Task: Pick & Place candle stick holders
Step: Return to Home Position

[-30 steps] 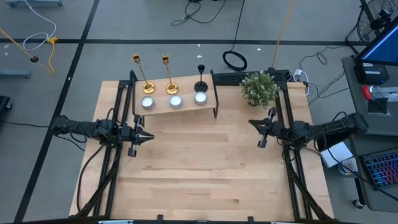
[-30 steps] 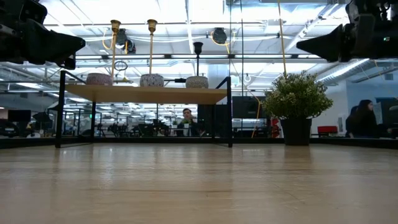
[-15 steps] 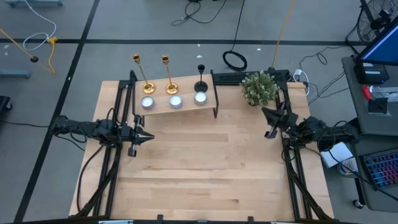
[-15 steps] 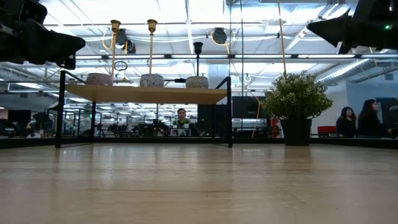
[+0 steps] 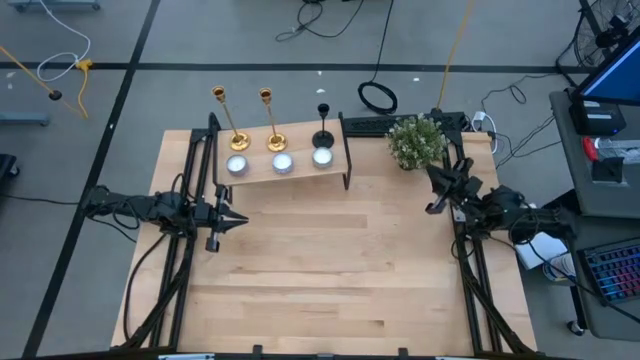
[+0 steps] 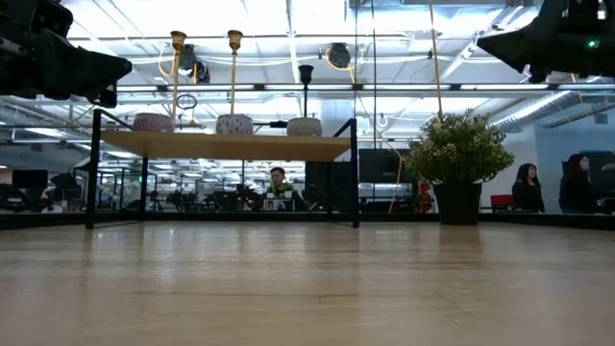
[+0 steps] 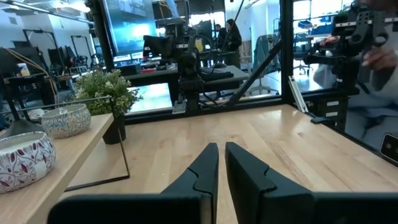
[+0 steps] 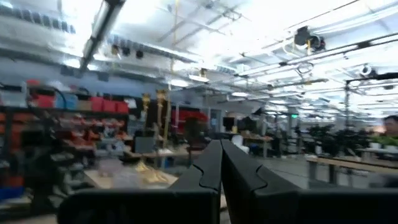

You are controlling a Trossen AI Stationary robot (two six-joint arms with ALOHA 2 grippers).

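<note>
High view, candle stick holders (image 5: 277,141) on shelf (image 5: 301,172), far from fingers (image 5: 229,218)

Candle stick holders (image 5: 277,141) upright on shelf (image 5: 300,174) (two gold; one black).

A wood table (image 5: 330,270) is seen, w/ a shelf (image 5: 255,172) set at its far side, left of mid. 3 round candles are lined up on the shelf's near edge, each apart from the next: left candle (image 5: 237,165), mid candle (image 5: 283,162), right candle (image 5: 322,156). A green plant (image 5: 415,142) in a black pot is placed on the table's far right part, near the shelf's right end. On the floor past the table a black cable ring (image 5: 378,97) is laid, and a yellow cable (image 5: 60,70) is seen far left. A blue screen (image 5: 615,70) and a keyboard (image 5: 610,275) are found off the table's right side. In the room behind, 1 person (image 6: 277,187) is seen thru the shelf's legs, and 2 more people (image 6: 527,187) at the right.
</note>
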